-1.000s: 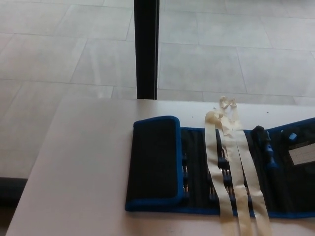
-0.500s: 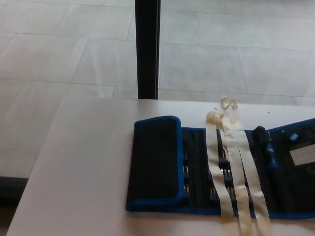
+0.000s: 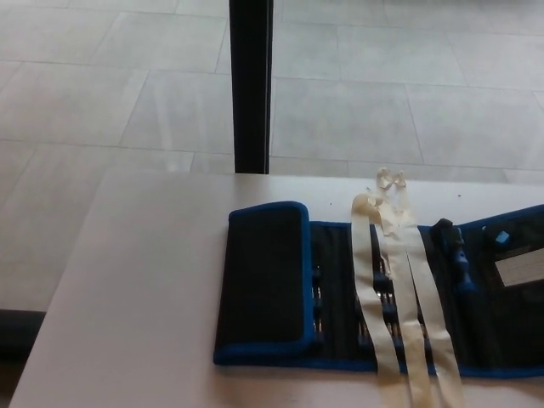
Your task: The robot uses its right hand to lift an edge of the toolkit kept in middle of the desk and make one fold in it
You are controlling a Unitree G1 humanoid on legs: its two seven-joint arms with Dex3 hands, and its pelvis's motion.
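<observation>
Desk (image 3: 144, 280) is bare on its left side; no robot hand in view on either side, so finger state of left and right can't be told. Toolkit (image 3: 382, 297) lies flat on the desk, right of centre, running off the right edge of the picture. Its left end flap (image 3: 263, 280) is already turned over onto the body, blue trim showing round the folded panel, lying flat and square. Looks like the one fold is still to be made. Right of the flap: open tool pockets with bits, then three pale tape strips (image 3: 399, 297) crossing the kit front to back and hanging past the near edge. Further right, a dark tool (image 3: 450, 246) and a small white label (image 3: 520, 269). Judgement: task not complete yet, the right part of the kit still lies open. Black post (image 3: 251, 85) stands behind the desk on the tiled floor.
</observation>
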